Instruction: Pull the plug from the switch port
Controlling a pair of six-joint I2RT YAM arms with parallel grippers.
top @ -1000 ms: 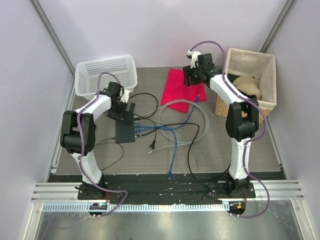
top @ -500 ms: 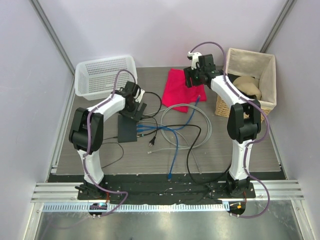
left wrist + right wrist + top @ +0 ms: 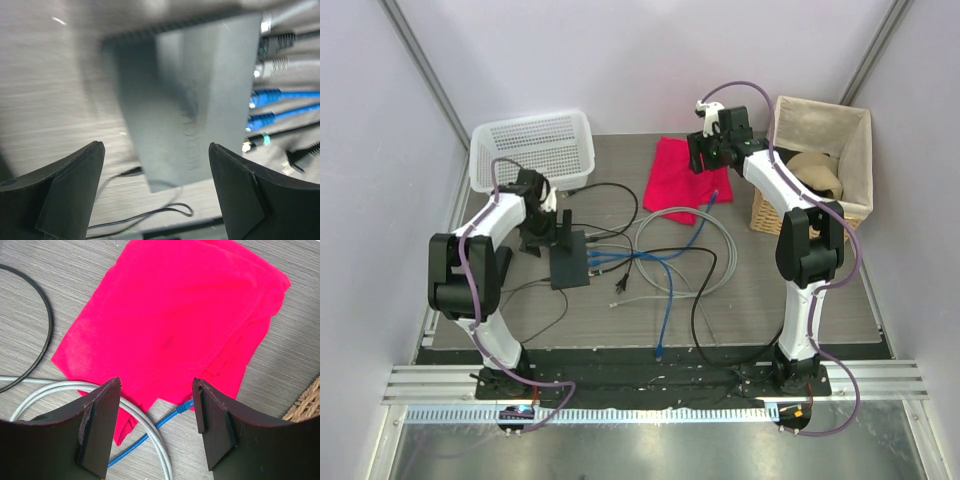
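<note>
table [image 3: 770, 300]: grey wood-look top, everything sits on it
cloth [image 3: 678, 178]: red, far side, not my concern
switch [image 3: 569, 260]: flat black box lying on the left-middle of the table, ports facing right with a row of cables plugged in
switch feel: my guess is light, stiff and a bit slick, so it'll skate if I yank a plug without holding it down
left gripper [image 3: 156, 147]: spread wide, hovering over the switch with one finger off its left side and the other above it, pinching nothing
right gripper [image 3: 156, 385]: jaws apart over the cloth, well away from the switch, nothing in them
cables [image 3: 720, 230]: grey, blue and black loops trailing right, floppy, bad to tug on
plugs [image 3: 265, 95]: two blue ones mid-row, grey and black ones either side, all seated
where I'd grab: one gripper clamps the switch across its narrow width, the other takes a plug by its hard boot right at the port and pulls straight out. There's probably a latch tab, but the wrist view's too blurry to tell
</note>
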